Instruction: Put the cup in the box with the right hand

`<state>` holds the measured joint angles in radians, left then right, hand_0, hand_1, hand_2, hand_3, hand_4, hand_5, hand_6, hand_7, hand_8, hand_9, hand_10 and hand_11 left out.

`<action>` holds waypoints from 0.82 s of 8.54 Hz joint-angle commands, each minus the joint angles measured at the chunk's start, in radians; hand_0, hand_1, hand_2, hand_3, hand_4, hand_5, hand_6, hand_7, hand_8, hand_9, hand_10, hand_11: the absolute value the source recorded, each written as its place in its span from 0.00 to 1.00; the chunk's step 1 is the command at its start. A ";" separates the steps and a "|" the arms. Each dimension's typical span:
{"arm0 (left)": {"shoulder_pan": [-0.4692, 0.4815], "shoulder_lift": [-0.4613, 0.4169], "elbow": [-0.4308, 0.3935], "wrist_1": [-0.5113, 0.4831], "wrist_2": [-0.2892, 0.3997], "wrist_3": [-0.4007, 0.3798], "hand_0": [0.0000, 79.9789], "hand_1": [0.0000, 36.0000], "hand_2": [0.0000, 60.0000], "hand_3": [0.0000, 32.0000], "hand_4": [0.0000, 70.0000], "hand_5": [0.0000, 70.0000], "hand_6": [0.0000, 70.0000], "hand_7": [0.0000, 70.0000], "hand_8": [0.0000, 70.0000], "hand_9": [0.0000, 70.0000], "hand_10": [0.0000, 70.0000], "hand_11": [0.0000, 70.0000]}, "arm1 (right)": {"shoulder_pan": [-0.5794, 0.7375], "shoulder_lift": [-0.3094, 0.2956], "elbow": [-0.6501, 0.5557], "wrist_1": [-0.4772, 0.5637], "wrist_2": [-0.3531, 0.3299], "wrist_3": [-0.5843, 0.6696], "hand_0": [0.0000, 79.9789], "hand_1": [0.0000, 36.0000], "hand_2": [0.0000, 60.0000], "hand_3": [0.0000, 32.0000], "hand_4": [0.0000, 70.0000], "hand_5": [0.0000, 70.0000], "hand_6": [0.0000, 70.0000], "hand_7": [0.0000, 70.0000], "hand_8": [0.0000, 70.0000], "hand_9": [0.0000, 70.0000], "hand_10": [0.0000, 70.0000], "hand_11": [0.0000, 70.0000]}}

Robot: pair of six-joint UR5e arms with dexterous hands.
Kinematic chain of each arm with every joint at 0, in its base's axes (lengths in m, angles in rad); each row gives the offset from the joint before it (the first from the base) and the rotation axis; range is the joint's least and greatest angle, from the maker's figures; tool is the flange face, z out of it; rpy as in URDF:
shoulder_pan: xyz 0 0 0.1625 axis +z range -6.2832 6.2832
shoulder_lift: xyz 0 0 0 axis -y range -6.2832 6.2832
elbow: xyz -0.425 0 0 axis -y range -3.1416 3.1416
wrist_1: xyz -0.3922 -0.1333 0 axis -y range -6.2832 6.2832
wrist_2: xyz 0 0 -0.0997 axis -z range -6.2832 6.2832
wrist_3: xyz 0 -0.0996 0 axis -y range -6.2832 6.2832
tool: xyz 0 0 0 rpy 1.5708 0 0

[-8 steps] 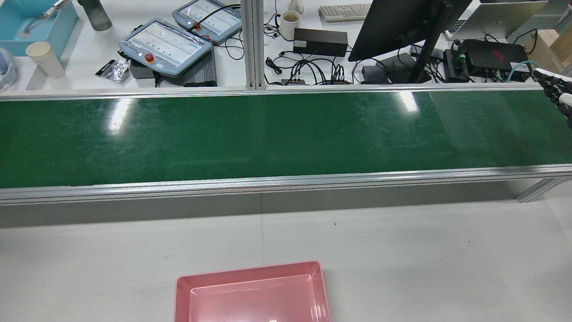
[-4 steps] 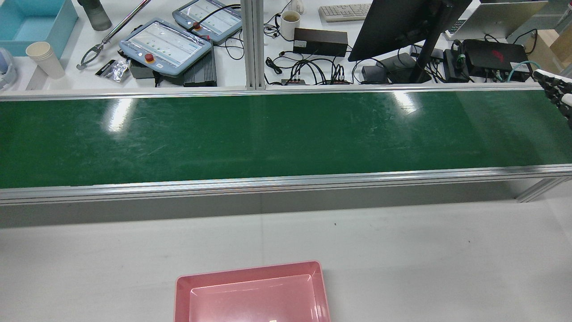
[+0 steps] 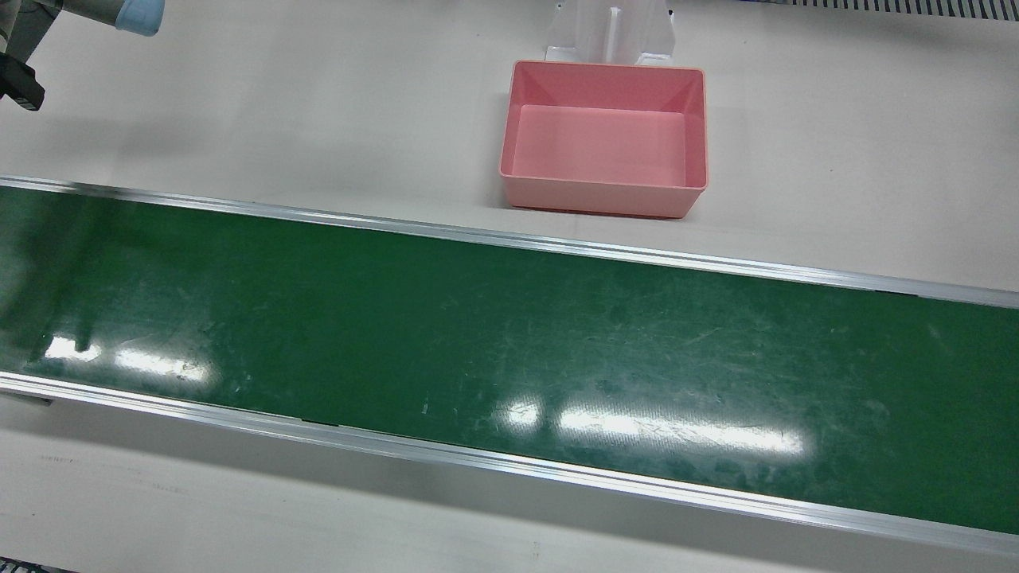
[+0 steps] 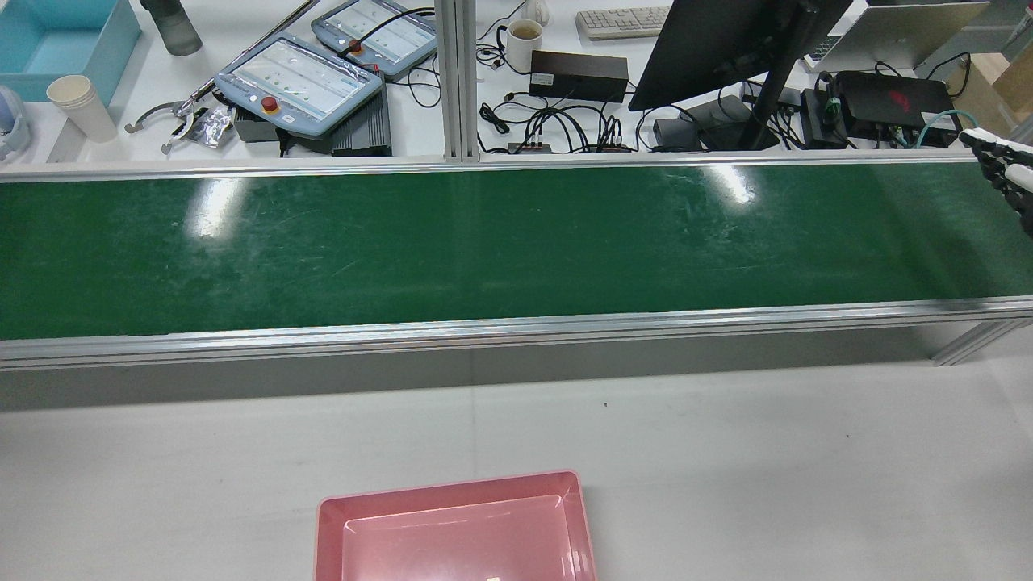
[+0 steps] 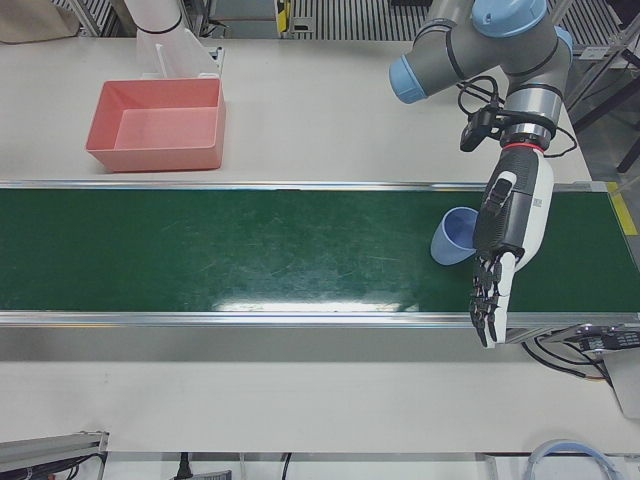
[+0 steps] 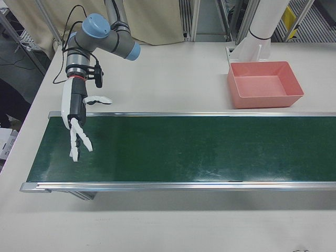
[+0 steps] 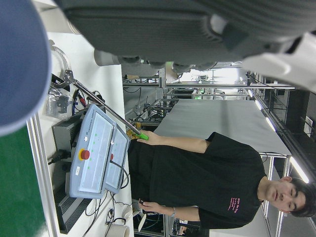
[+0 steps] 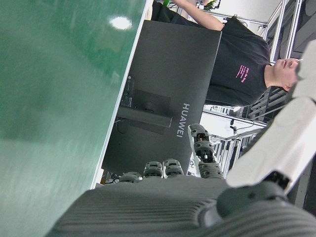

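A light blue cup stands upright on the green belt, near the belt's right end in the left-front view. My left hand hangs over the belt right beside the cup, fingers straight and apart, holding nothing. The cup fills the corner of the left hand view. My right hand hovers open and empty over the opposite end of the belt; its fingertips show at the rear view's right edge. The pink box stands empty on the white table beside the belt's middle.
Beyond the belt's far rail in the rear view are teach pendants, a stack of paper cups, a monitor and a metal grabber tool held by a person. A white pedestal stands behind the box.
The person's grabber tool has moved from the blue bin to the desk by the teach pendants. My right hand's fingertips have barely shifted.
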<state>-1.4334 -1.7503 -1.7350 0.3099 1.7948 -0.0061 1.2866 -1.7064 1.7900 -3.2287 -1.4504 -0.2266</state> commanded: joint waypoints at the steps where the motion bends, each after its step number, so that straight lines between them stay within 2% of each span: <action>1: 0.001 0.000 -0.001 0.001 0.000 0.000 0.00 0.00 0.00 0.00 0.00 0.00 0.00 0.00 0.00 0.00 0.00 0.00 | 0.000 0.088 -0.044 0.023 0.001 -0.019 0.62 0.59 0.22 0.00 0.00 0.10 0.04 0.01 0.07 0.05 0.00 0.00; 2: 0.001 -0.001 -0.003 0.001 0.000 0.000 0.00 0.00 0.00 0.00 0.00 0.00 0.00 0.00 0.00 0.00 0.00 0.00 | 0.000 0.117 -0.064 0.023 0.001 -0.023 0.75 0.81 0.12 0.00 0.00 0.14 0.04 0.00 0.06 0.04 0.00 0.00; 3: 0.001 0.000 -0.003 0.001 0.000 0.000 0.00 0.00 0.00 0.00 0.00 0.00 0.00 0.00 0.00 0.00 0.00 0.00 | 0.000 0.126 -0.064 0.021 0.001 -0.028 0.75 0.81 0.12 0.00 0.00 0.14 0.04 0.00 0.06 0.03 0.00 0.00; 5: 0.001 0.000 -0.003 0.001 0.000 0.000 0.00 0.00 0.00 0.00 0.00 0.00 0.00 0.00 0.00 0.00 0.00 0.00 | -0.003 0.146 -0.072 0.018 -0.001 -0.033 0.68 0.69 0.16 0.00 0.00 0.11 0.04 0.01 0.05 0.02 0.00 0.00; 7: 0.001 -0.001 -0.003 0.001 0.000 0.000 0.00 0.00 0.00 0.00 0.00 0.00 0.00 0.00 0.00 0.00 0.00 0.00 | -0.003 0.151 -0.073 0.018 -0.001 -0.031 0.65 0.65 0.17 0.00 0.00 0.10 0.04 0.02 0.05 0.02 0.00 0.00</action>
<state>-1.4328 -1.7508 -1.7379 0.3114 1.7948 -0.0061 1.2841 -1.5638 1.7199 -3.2099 -1.4510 -0.2582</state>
